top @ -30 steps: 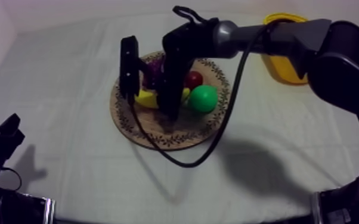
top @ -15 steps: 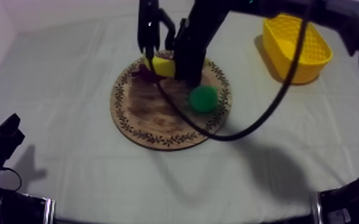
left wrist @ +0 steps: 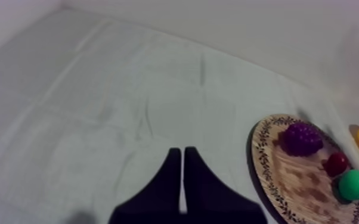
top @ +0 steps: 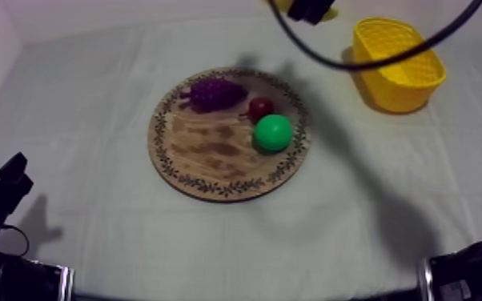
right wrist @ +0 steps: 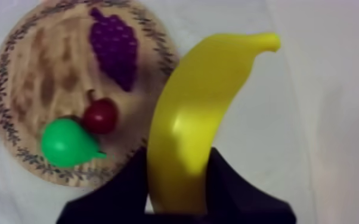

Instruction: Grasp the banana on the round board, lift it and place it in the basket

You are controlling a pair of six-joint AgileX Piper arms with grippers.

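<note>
Standing up between the fingers of the right gripper (right wrist: 178, 154), the banana (right wrist: 200, 113) is clamped at its lower end, one finger pressed to each side, and its curved tip is pointed away from the gripper. It is held in the air, clear of the board (top: 204, 152), whose rim is seen below and partly behind it in the right wrist view. On the board, in the top view, the grapes (top: 214, 94) are set at 12 o'clock, the small red fruit (top: 261, 107) at 1 o'clock and the pear (top: 273, 133) at 3 o'clock; the red fruit and the pear are just beside each other, and whether they touch cannot be told. The basket (top: 396, 92) is placed on the cloth (top: 92, 96) at 2 o'clock from the board, well apart from it, and nothing is seen inside it. The left gripper (left wrist: 182, 156) is kept low over bare cloth at 8 o'clock from the board, well apart from it, with its fingers laid together as a narrow wedge and nothing held between them.
</note>
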